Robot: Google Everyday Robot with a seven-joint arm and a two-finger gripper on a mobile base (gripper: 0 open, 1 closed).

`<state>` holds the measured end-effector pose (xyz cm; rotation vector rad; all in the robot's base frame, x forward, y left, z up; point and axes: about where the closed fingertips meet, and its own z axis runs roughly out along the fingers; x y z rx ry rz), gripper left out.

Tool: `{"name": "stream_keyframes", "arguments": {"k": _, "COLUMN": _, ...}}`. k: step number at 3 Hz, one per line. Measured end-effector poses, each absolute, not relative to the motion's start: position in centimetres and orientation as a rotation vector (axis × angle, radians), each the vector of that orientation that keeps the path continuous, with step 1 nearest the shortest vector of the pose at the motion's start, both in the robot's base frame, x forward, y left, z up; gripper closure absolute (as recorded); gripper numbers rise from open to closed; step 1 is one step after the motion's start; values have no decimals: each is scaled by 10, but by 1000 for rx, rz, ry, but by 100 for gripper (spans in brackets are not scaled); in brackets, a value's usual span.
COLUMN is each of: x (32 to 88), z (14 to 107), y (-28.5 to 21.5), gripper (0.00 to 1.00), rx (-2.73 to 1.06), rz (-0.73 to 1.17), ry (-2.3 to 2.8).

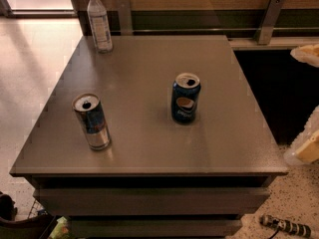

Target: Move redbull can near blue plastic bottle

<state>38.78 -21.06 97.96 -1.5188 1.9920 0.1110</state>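
The redbull can (91, 121), slim, blue and silver with an open top, stands upright near the front left of the grey table (144, 78). The blue plastic bottle (99, 21), clear with a white cap and pale label, stands upright at the table's far left corner, well apart from the can. My gripper (305, 146) shows only as pale white-yellow parts at the right edge of the view, off the table's right side and far from both things. It holds nothing that I can see.
A wider dark blue Pepsi can (185, 98) stands upright right of the table's middle. A wooden wall with metal brackets (269, 19) runs behind the table. A dark gap lies to the right of the table, tiled floor to the left.
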Motion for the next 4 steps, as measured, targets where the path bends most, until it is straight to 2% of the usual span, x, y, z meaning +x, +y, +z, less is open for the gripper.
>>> {"name": "stream_keyframes", "arguments": {"k": 2, "x": 350, "z": 941, "y": -140, "gripper": 0, "rx": -1356, "rz": 483, "ry": 1803}}
{"name": "stream_keyframes", "arguments": {"k": 3, "x": 342, "z": 957, "y": -99, "gripper": 0, "rx": -1290, "rz": 591, "ry": 1708}}
{"name": "stream_keyframes", "arguments": {"k": 4, "x": 340, "z": 970, "y": -82, "gripper": 0, "rx": -1257, "rz": 635, "ry": 1667}}
